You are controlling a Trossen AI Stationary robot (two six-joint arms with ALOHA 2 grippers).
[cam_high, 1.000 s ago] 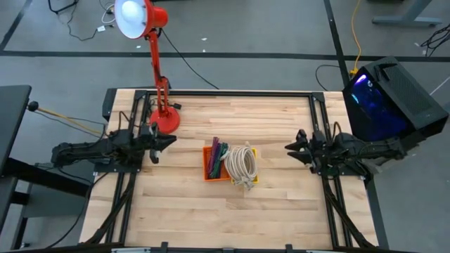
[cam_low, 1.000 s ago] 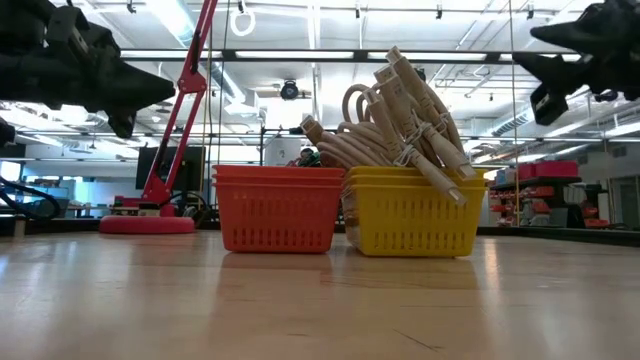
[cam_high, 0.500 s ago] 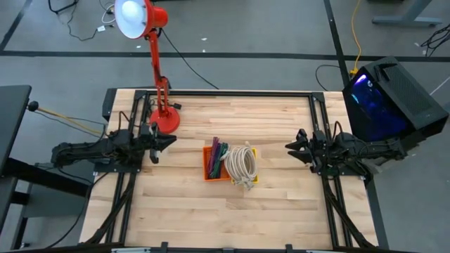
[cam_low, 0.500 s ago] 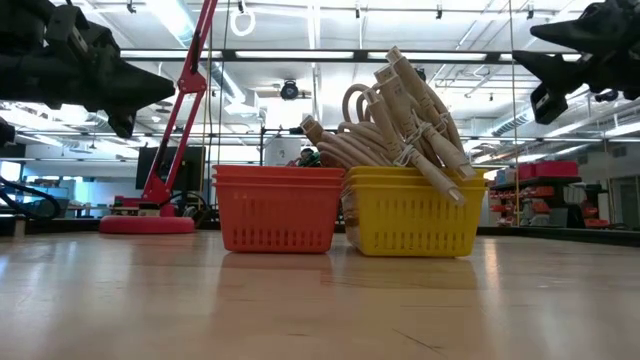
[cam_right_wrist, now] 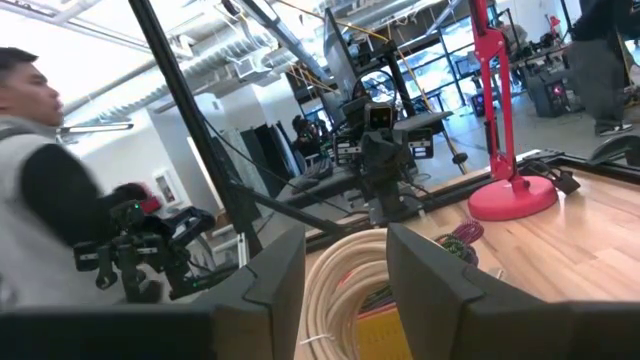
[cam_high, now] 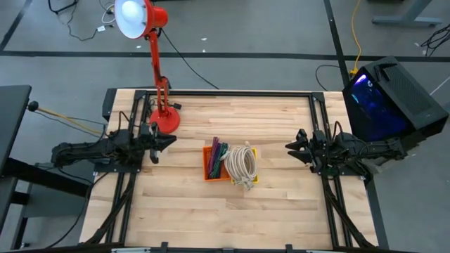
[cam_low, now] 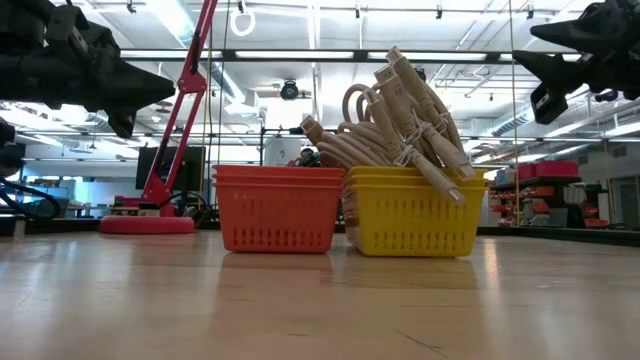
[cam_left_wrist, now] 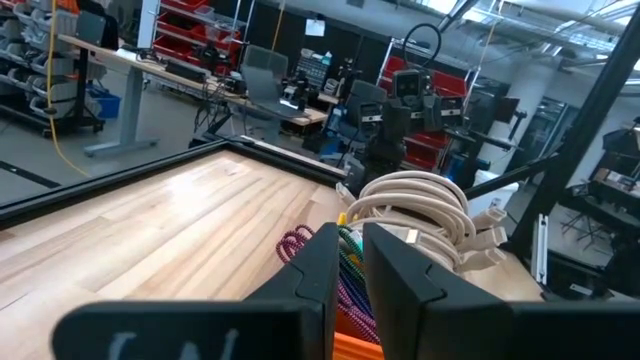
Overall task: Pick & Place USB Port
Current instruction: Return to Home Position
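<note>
An orange basket (cam_high: 211, 164) and a yellow basket (cam_high: 251, 176) stand side by side at the table's middle. The orange one holds coloured cords (cam_high: 221, 151). A coiled bundle of cream cables (cam_high: 241, 164) with plug ends (cam_low: 440, 178) rests in the yellow one and sticks out over its rim. A USB port as such is not to be made out. My left gripper (cam_high: 169, 140) hovers level to the left of the baskets, its fingers (cam_left_wrist: 320, 265) only narrowly apart. My right gripper (cam_high: 288, 147) hovers to their right, open, with nothing between its fingers.
A red desk lamp stands with its base (cam_high: 164, 119) on the far left of the table, its arm (cam_high: 155, 56) leaning back over the far edge. Bare wood lies in front of the baskets (cam_low: 320, 300). A person (cam_right_wrist: 40, 180) shows beyond the table.
</note>
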